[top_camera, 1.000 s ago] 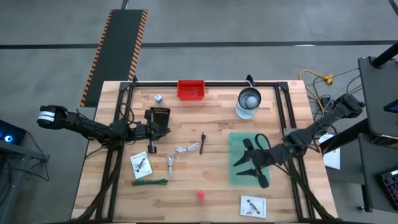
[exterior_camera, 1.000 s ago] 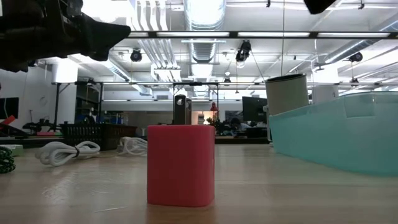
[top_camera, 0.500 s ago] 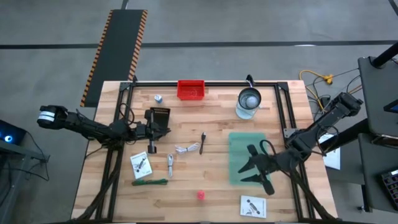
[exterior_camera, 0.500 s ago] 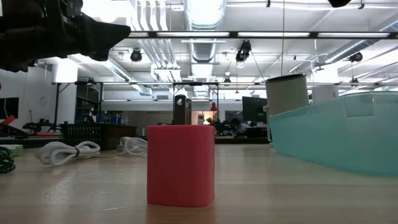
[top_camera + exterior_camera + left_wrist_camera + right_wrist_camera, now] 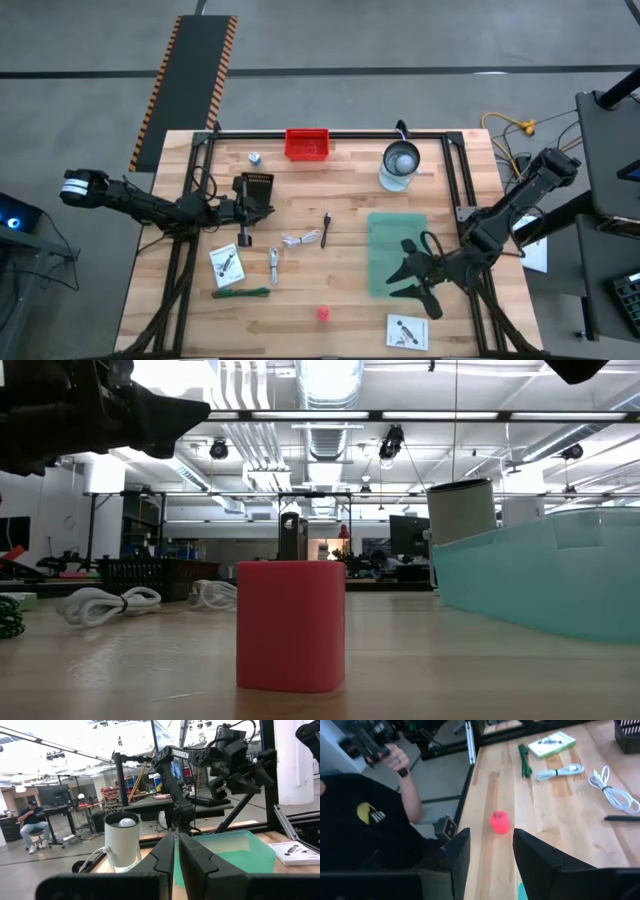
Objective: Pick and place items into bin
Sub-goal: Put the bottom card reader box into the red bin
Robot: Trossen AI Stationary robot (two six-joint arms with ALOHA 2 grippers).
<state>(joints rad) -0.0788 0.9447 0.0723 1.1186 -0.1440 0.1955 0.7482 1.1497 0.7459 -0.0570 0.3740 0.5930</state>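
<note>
The pink block (image 5: 323,314) rests on the wood near the table's front edge, seen close up in the low view (image 5: 291,623). Two white printed cards (image 5: 227,264) (image 5: 407,331), a white coiled cable (image 5: 300,239), a thin black stick (image 5: 326,228), a bundled white cable, a green tie (image 5: 240,293) and a small blue-and-white object lie loose on the table. The translucent green bin (image 5: 385,250) sits right of centre. My right gripper (image 5: 402,280) hovers open over the bin's near end, and the block (image 5: 499,821) shows far ahead between its fingers. My left gripper (image 5: 176,855) waits shut at the table's left, pointing toward the right side.
A white container stands just beyond the green bin. A small red bin (image 5: 307,144) sits at the far edge. A person in a dark shirt (image 5: 375,820) is beside the table's near edge, beyond the block.
My right gripper has moved toward the table's near edge, from over the middle of the green bin to over its near end, and has rolled somewhat about its own axis. It stays open with nothing in it.
</note>
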